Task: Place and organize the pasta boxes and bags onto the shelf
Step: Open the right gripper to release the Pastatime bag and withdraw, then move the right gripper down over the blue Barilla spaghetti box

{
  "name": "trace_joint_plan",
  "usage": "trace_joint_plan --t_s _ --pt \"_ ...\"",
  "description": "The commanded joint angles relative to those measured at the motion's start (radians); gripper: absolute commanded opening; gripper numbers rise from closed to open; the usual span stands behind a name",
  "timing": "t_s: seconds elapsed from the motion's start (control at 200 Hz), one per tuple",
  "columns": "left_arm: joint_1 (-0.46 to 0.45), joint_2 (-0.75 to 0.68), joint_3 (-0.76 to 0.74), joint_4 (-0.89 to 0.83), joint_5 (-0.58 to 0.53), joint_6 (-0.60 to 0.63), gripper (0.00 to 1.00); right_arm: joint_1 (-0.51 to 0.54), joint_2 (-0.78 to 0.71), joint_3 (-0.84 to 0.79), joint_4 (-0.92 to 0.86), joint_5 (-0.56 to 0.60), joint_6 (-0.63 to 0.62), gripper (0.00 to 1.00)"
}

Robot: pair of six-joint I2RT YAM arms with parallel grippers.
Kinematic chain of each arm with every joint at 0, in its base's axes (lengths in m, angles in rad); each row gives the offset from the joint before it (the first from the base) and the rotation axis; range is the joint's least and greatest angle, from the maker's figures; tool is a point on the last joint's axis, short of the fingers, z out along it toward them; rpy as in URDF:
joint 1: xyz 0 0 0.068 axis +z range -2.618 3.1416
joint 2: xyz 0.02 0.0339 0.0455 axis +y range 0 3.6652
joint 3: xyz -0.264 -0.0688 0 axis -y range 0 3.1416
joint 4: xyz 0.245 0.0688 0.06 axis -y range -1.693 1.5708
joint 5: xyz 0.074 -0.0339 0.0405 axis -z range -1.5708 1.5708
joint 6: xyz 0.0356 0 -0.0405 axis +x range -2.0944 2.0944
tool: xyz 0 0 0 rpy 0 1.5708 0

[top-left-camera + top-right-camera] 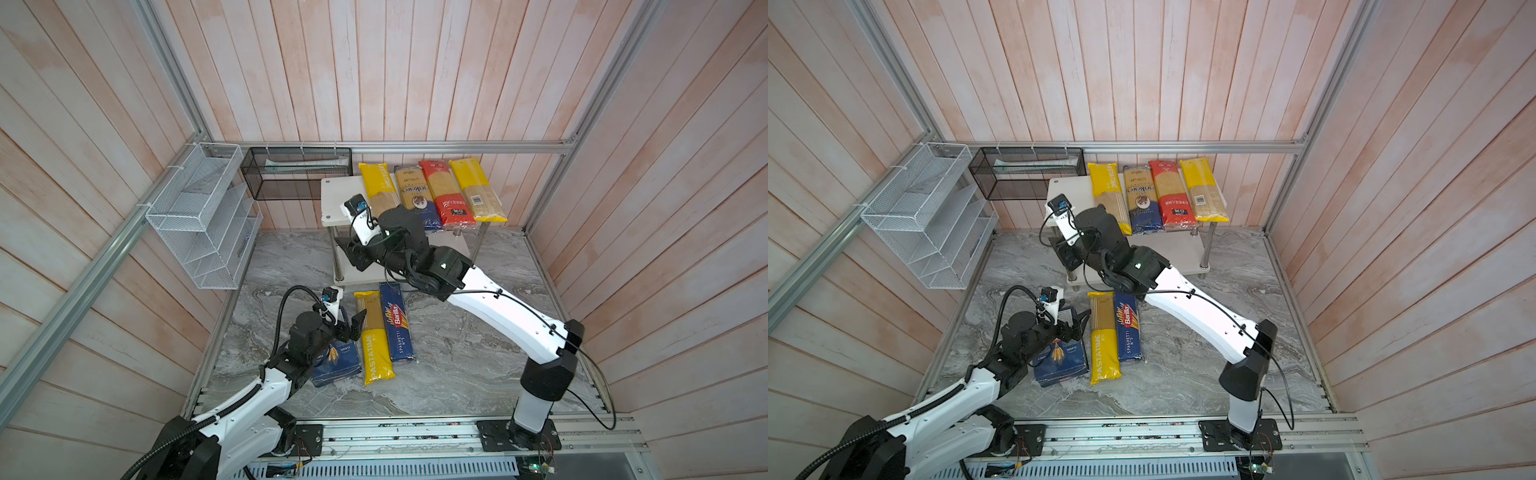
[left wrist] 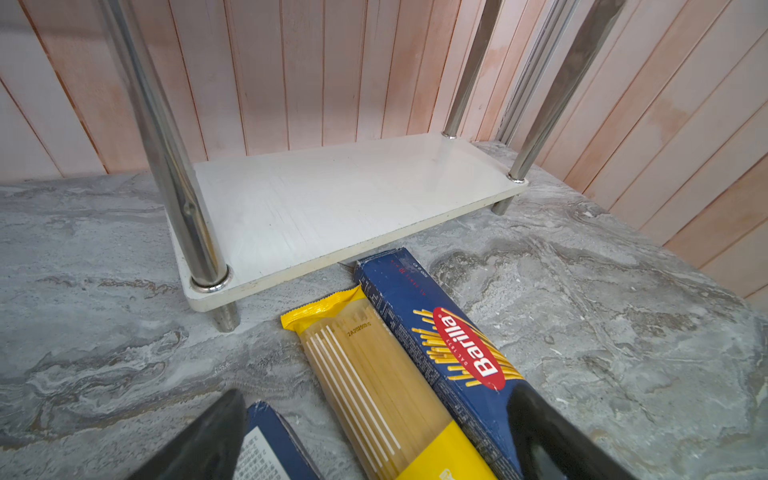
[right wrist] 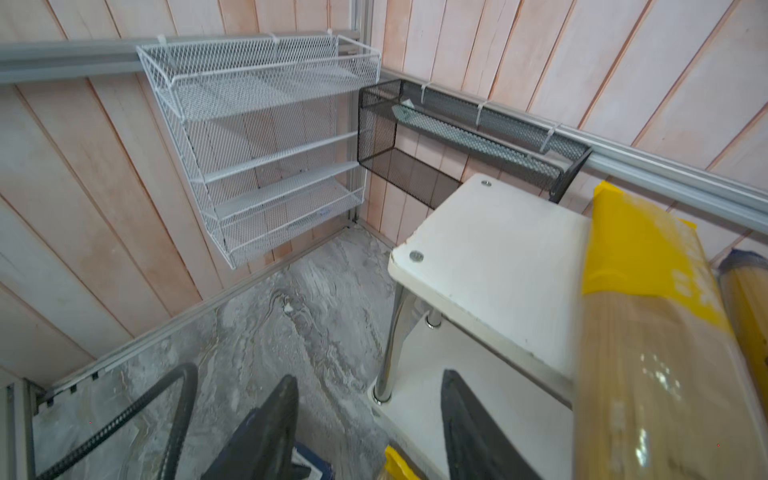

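Right wrist view: right gripper (image 3: 370,376), half-open and empty, could, if raised, clip the overhanging bag (image 1: 376,185), at its 1 o'clock in both top views, off the shelf (image 3: 490,249); left gripper (image 1: 352,322) wide, empty.

lower board (image 2: 332,199) bare between chrome posts (image 2: 164,145), top board (image 1: 336,196) left end free

Bright even light, soft shadows, wide-angle edge distortion, nearest yellow bag (image 3: 648,353) blurred

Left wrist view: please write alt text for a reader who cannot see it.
A yellow spaghetti bag and a dark blue Barilla box lie side by side on the grey marble table, pointing at the shelf's bare white lower board. Dark gripper fingers frame the near edge.
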Motion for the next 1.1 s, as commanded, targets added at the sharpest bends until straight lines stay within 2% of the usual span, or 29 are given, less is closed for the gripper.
trace_joint_plan --t_s 0.0,0.115,0.175,0.225,0.315,0.48,0.625,0.83,0.975,1.095 --pt "-0.004 -0.028 -0.025 0.031 0.008 -0.005 1.0 0.042 -0.155 -0.214 0.139 0.118 0.041 0.55" --pt "-0.004 -0.039 -0.018 0.015 0.01 -0.005 1.0 0.086 -0.341 -0.561 0.309 0.181 0.126 0.55" --pt "-0.004 -0.048 -0.022 0.017 0.013 -0.008 1.0 0.098 -0.432 -0.762 0.446 0.249 0.197 0.54" --pt "-0.004 -0.054 -0.026 0.02 0.011 -0.008 1.0 0.102 -0.491 -0.914 0.551 0.26 0.258 0.54" --pt "-0.004 -0.057 -0.034 0.027 -0.002 -0.004 1.0 0.102 -0.541 -1.069 0.612 0.27 0.348 0.54" --pt "-0.004 -0.042 -0.03 0.032 0.005 -0.005 1.0 0.102 -0.537 -1.117 0.478 0.323 0.411 0.56" --pt "-0.004 -0.034 -0.027 0.029 0.006 -0.004 1.0 0.102 -0.533 -1.185 0.523 0.343 0.424 0.57" --pt "-0.004 -0.036 -0.027 0.025 -0.008 -0.001 1.0 0.09 -0.47 -1.185 0.481 0.381 0.428 0.57" --pt "-0.004 -0.028 -0.022 0.024 -0.005 -0.002 1.0 0.065 -0.402 -1.168 0.454 0.325 0.455 0.59" --pt "-0.004 -0.029 -0.022 0.02 -0.009 -0.001 1.0 0.056 -0.344 -1.143 0.429 0.299 0.473 0.66"
